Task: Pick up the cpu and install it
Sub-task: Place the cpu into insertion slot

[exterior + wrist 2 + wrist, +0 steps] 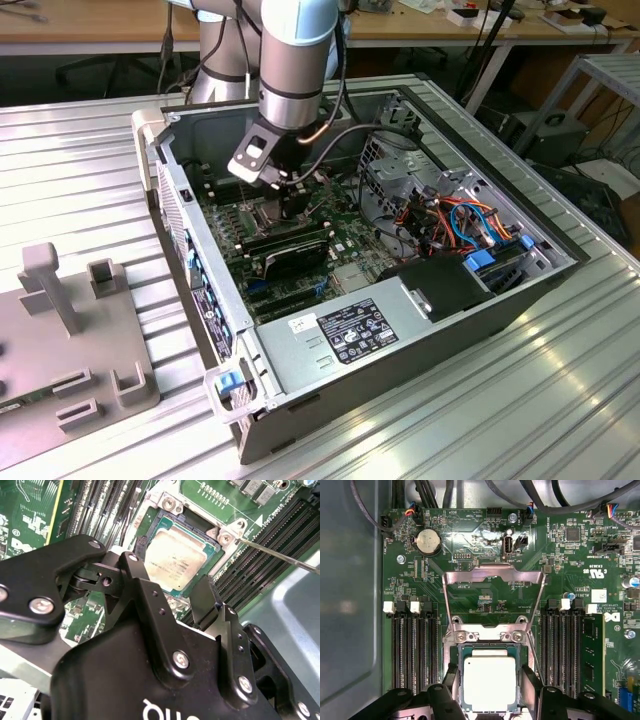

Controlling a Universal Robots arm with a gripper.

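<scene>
Vertically, the arm [296, 60] reached into the computer case [400, 385], its gripper [490, 671] spread apart astride the socketed cpu [490, 686].

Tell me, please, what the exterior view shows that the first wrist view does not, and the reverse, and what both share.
Exterior view: the whole computer case, its power supply, the arm and a grey fixture at the exterior view's left. First wrist view: the cpu lying in its socket, the hinged plate raised, a coin battery. Shared: the green motherboard and the gripper, open, fingers either side of the cpu.
</scene>
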